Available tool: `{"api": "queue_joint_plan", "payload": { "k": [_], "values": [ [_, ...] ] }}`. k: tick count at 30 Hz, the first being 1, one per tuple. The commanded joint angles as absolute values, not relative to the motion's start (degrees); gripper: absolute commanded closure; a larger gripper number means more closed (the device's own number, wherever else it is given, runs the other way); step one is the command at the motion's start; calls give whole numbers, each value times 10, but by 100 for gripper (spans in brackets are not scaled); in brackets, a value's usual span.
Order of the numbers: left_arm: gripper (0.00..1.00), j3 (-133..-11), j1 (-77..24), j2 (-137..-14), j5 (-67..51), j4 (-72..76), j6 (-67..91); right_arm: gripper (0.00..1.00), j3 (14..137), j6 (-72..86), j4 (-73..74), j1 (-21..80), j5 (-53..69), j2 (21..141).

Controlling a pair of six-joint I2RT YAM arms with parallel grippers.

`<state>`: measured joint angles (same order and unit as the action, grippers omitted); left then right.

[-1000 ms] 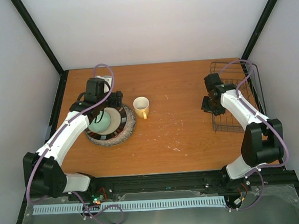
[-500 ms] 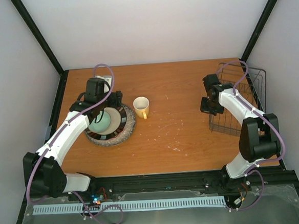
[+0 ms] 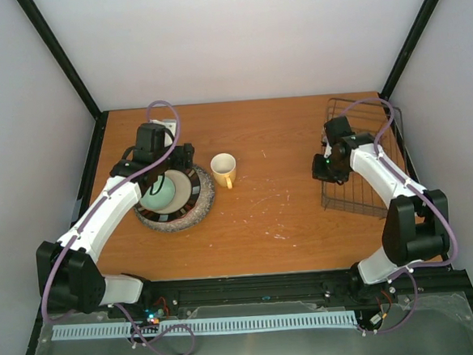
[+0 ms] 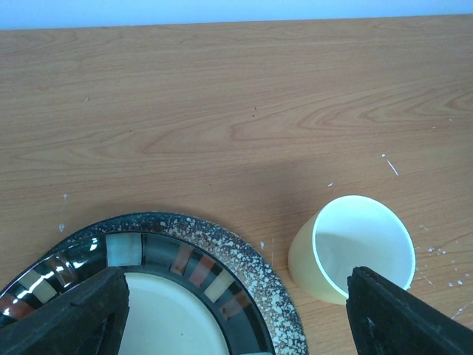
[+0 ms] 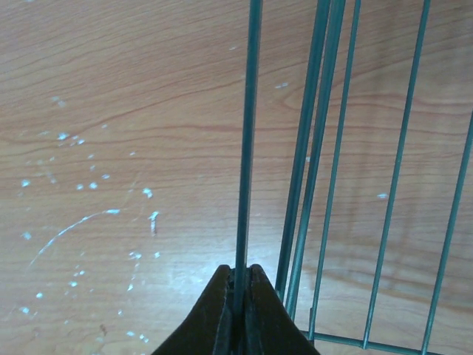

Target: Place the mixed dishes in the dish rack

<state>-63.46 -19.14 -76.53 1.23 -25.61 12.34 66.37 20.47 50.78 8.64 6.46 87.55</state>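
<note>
Well, no dishes loaded yet

The thin dark wire dish rack [image 3: 353, 200] at the table's [image 3: 280, 215] right side holds nothing. The right pincer [image 5: 238, 277] is pinched shut on one rack wire. The left pincer [image 3: 165, 173] hangs wide open over a round speckled plate [image 3: 202, 206]. A smooth yellow mug [image 3: 224, 169] stands beside it.

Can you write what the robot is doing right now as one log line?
right gripper: shut on dish rack wire | left gripper: open over patterned plate | yellow cup: upright beside plate
</note>
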Motion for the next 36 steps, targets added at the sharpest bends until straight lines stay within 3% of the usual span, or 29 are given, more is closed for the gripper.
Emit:
{"api": "queue_joint_plan", "payload": {
  "k": [1, 13, 36],
  "values": [
    [19, -636, -197, -756, 10, -244, 138, 97, 673, 155, 505, 105, 146, 853],
    [19, -629, -197, -751, 7, -238, 141, 97, 709, 184, 534, 199, 132, 868],
    [19, -627, -197, -699, -1, -265, 109, 97, 727, 389, 487, 370, 39, 922]
  ]
}}
